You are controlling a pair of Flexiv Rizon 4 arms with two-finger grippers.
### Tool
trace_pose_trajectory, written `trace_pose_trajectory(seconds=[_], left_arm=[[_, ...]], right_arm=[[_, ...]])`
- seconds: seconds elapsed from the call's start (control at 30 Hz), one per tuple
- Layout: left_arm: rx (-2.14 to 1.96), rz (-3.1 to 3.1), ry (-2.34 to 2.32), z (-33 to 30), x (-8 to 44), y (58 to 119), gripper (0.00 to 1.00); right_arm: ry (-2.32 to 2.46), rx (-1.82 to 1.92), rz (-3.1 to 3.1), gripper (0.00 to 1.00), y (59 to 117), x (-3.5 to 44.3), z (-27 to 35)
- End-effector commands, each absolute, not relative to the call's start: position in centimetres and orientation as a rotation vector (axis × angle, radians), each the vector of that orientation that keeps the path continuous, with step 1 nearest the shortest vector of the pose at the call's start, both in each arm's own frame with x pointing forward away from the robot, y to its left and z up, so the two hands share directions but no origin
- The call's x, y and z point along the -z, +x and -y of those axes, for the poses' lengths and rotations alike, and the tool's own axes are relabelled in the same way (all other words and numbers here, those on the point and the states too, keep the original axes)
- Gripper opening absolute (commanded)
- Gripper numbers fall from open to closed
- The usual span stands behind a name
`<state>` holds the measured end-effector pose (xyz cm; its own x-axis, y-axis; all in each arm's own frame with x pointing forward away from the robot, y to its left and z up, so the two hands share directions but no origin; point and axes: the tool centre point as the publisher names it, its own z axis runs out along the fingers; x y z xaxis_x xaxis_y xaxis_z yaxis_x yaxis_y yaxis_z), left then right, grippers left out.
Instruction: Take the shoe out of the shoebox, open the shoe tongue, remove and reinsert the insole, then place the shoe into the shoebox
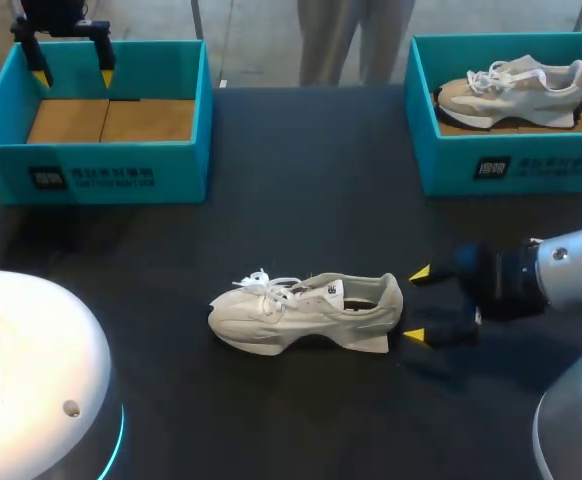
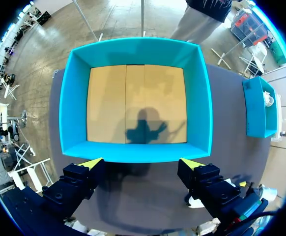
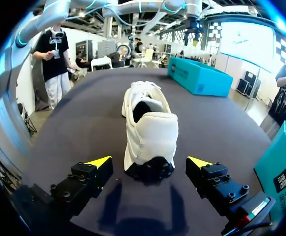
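Counting two shoeboxes (image 1: 176,170) (image 1: 571,165), two shoes (image 1: 301,315) (image 1: 516,90), one boxed, two open pincers (image 1: 72,75) (image 1: 417,305)

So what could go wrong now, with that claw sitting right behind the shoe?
1. The right gripper is open just behind the heel of the shoe, which lies loose on the table; a nudge might slide it instead of gripping it.
2. The left gripper hangs over the empty box, far off, so nothing steadies the shoe.
3. The loose laces could snag a finger at the tongue.
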<state>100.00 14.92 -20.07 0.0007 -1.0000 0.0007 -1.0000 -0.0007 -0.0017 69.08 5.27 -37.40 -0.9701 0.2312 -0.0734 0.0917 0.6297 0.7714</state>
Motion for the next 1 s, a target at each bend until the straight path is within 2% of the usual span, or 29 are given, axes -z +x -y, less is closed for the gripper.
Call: trace_pose_trajectory(seconds=[0.03,1.0], left_arm=[[0.002,-2.220,-2.222,-14.9,20.0,100.0,1.00],[0.002,-2.220,-2.222,-14.9,20.0,100.0,1.00]], right_arm=[[0.267,-1.268,-2.680,1.00,70.0,38.5,-6.2],[0.185,-1.358,-2.691,1.00,70.5,41.6,-11.4]])
